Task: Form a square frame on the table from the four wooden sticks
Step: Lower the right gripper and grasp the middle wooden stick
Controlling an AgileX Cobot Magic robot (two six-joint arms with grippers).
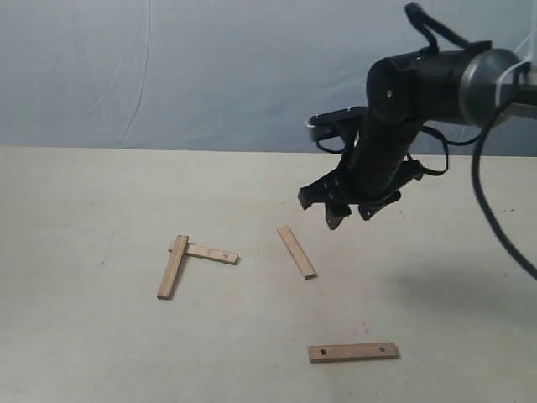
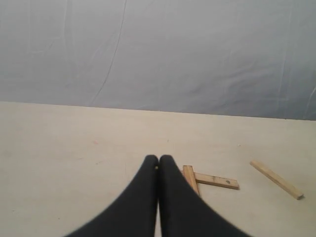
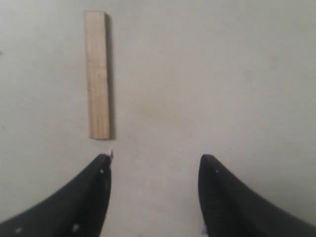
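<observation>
Four wooden sticks lie on the table [image 1: 75, 336]. Two of them, one [image 1: 173, 266] crossed at its far end by the other [image 1: 210, 253], form a corner at the left. A third stick [image 1: 297, 252] lies alone in the middle. The fourth stick [image 1: 352, 352], with dark holes near its ends, lies close to the front. My right gripper [image 1: 352, 217] hangs open above the table, right of the middle stick, which shows in its wrist view [image 3: 98, 74]. My left gripper [image 2: 158, 159] is shut with nothing in it; the corner pair [image 2: 207, 179] lies just beyond it. No square frame is formed.
A blue-grey sheet [image 1: 168, 67] hangs behind the table's far edge. The right arm's black cable [image 1: 491, 210] loops down at the right side. The left arm does not show in the exterior view.
</observation>
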